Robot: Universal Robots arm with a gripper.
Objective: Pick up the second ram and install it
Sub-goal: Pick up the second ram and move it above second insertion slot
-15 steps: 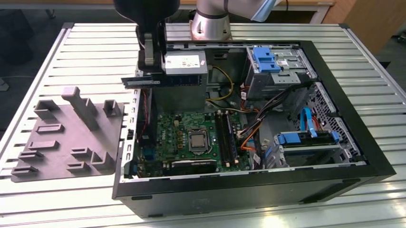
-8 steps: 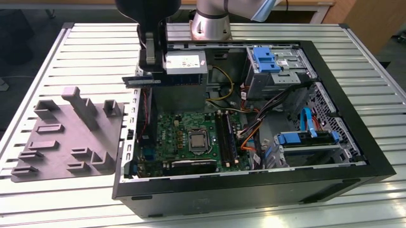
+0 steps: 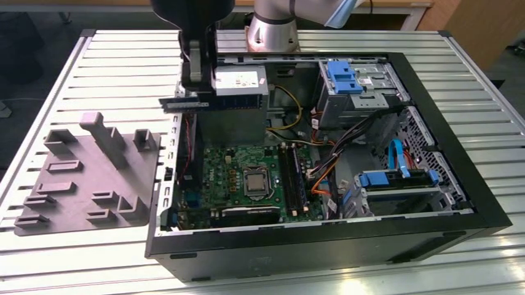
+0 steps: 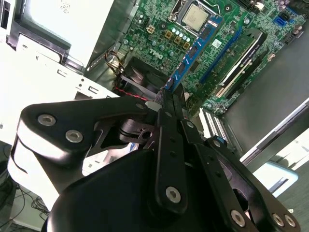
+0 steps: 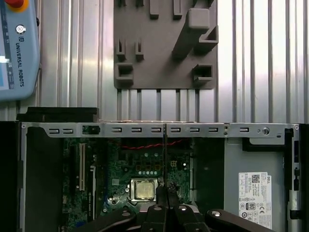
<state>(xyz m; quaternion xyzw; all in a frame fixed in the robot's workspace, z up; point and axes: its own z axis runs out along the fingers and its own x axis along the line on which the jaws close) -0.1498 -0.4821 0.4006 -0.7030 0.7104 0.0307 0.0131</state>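
A: How do the jaws stand?
B: Closed on the second ram (image 4: 195,50). The gripper (image 4: 165,95) pinches it near the middle, and the stick reaches out beyond the grip.
A: Where is it?
B: In the air over the open computer case (image 3: 328,241), well apart from the motherboard slots (image 3: 291,176).
A: And the task?
B: The picking up looks done. The seating in a slot is not yet done.
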